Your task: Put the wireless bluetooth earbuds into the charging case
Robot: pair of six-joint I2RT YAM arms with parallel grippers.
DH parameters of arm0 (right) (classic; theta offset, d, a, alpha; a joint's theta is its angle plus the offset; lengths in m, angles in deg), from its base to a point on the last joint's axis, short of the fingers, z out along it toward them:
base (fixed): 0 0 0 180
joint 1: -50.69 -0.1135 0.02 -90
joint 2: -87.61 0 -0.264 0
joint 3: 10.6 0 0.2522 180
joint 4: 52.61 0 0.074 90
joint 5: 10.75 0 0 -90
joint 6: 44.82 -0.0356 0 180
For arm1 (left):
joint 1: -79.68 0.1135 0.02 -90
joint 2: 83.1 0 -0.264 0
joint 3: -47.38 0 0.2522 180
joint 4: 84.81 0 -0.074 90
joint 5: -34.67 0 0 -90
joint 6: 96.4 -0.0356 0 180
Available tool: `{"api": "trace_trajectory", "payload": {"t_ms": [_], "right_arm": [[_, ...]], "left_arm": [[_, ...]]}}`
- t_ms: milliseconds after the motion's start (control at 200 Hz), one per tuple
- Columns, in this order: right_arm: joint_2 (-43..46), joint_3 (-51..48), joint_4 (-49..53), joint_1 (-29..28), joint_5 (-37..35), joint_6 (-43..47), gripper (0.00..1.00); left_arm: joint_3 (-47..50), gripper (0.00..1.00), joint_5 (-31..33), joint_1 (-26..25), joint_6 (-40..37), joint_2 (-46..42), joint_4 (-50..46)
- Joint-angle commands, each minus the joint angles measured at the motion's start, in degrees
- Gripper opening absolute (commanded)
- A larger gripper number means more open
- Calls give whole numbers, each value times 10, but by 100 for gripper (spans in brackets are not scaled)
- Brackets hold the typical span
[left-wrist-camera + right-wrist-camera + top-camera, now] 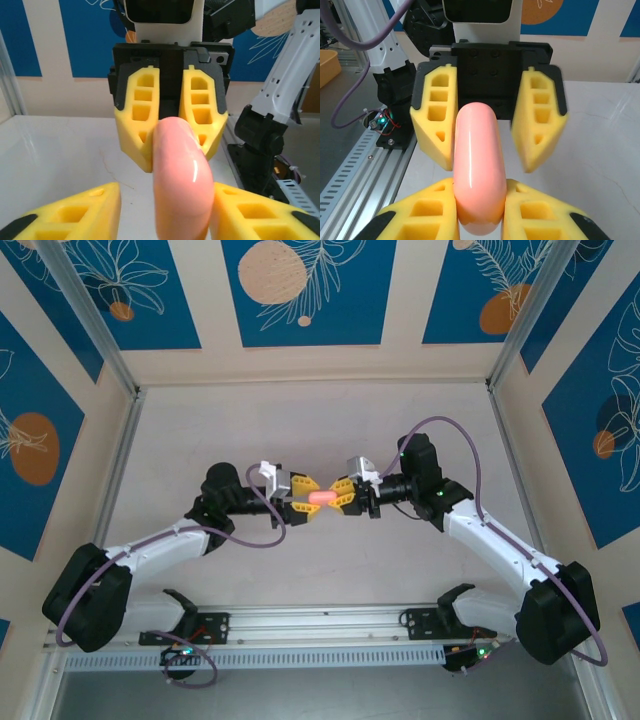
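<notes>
The coral-pink charging case [322, 497], its lid closed, hangs above the table's middle between both grippers. My right gripper [340, 497] is shut on one end of it; in the right wrist view its fingers [545, 215] press both sides of the case [476, 160]. My left gripper [305, 502] faces it from the left, open. In the left wrist view one finger [75, 215] stands clear of the case [182, 175], while the other finger sits beside it. The earbuds are out of view.
A white table [320, 430] lies below, enclosed by beige and blue patterned walls. An aluminium rail [320, 620] with black mounts runs along the near edge. The right arm [285, 80] rises behind the case in the left wrist view.
</notes>
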Motion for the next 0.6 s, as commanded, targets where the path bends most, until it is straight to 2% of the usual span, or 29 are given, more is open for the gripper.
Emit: {"api": "trace_trajectory", "payload": {"t_ms": [0, 170, 290, 595], "right_arm": [[7, 17, 27, 0, 16, 15, 13], [6, 28, 62, 10, 13, -4, 11], [-4, 38, 90, 16, -4, -34, 10], [-31, 49, 142, 21, -74, -131, 10]], "left_arm": [[3, 58, 13, -2, -11, -20, 6], [14, 72, 51, -1, -27, -44, -22], [30, 78, 116, -2, -32, -67, -37], [75, 88, 352, -2, -28, -142, -93]]}}
